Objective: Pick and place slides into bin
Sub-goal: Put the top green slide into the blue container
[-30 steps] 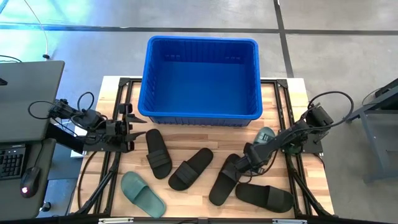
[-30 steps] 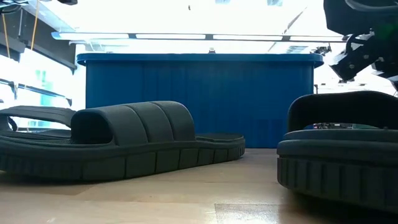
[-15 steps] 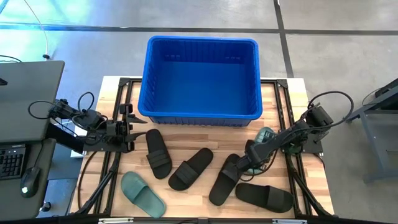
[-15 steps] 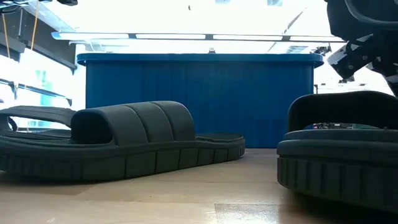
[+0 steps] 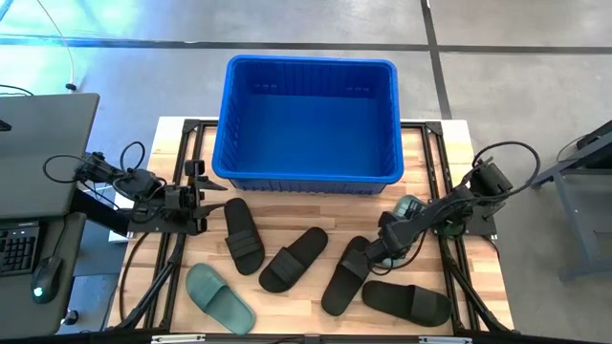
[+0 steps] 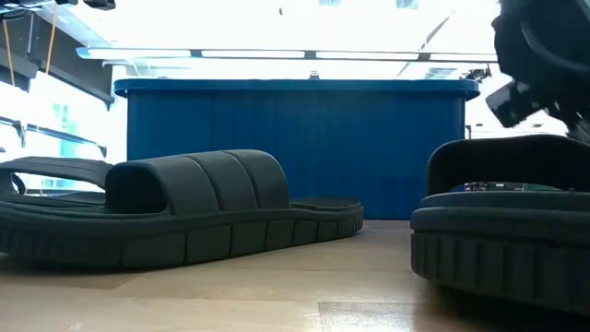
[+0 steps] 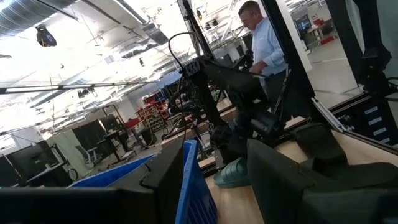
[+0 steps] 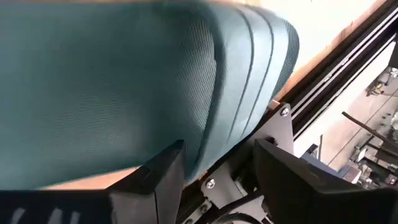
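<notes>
The blue bin is sitting at the far edge of the wooden table, its hollow bare. The right gripper is hanging low over the near right part of the table, its fingers standing apart around the strap of a sage green slide, which is lying just beside the bin's near right corner. Four black slides are lying in a loose row across the middle: one, the next, a third and a fourth near the front right edge. A second green slide is lying near the front left. The left gripper is waiting at the left edge, fingers parted and holding nothing.
</notes>
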Controlling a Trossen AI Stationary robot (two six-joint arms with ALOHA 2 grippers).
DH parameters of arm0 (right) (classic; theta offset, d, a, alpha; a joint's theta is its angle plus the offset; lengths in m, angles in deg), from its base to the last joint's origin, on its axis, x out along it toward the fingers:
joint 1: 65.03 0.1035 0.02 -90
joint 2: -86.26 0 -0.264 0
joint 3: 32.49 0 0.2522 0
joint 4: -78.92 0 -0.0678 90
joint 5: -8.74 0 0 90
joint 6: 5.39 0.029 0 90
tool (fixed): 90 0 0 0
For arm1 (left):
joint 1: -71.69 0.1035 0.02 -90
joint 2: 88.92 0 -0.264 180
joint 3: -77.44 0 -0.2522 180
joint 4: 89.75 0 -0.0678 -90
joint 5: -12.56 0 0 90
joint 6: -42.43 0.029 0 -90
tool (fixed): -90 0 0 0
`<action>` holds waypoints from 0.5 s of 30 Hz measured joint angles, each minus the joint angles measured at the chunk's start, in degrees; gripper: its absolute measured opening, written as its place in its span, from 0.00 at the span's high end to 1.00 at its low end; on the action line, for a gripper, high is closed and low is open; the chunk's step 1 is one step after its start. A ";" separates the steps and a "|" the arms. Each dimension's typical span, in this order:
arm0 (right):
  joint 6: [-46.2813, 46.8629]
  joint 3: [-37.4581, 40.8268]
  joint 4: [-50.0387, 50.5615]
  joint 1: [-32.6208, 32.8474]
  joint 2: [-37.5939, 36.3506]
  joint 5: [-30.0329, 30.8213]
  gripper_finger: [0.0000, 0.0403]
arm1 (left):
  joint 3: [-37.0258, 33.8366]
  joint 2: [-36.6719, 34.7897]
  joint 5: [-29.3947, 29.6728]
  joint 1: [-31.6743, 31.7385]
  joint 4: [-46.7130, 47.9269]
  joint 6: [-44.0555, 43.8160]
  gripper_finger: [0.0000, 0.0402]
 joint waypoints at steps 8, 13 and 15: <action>6.75 5.70 0.10 -0.31 0.00 2.47 0.55 | 0.00 -0.01 0.02 0.00 -0.09 -0.39 0.60; 7.36 7.71 -1.67 -0.33 0.00 5.16 0.57 | 0.00 -0.01 0.02 0.00 -0.18 -0.41 0.60; 7.29 8.49 -2.90 -0.33 0.00 5.31 0.62 | 0.00 -0.01 0.02 0.00 -0.17 -0.42 0.60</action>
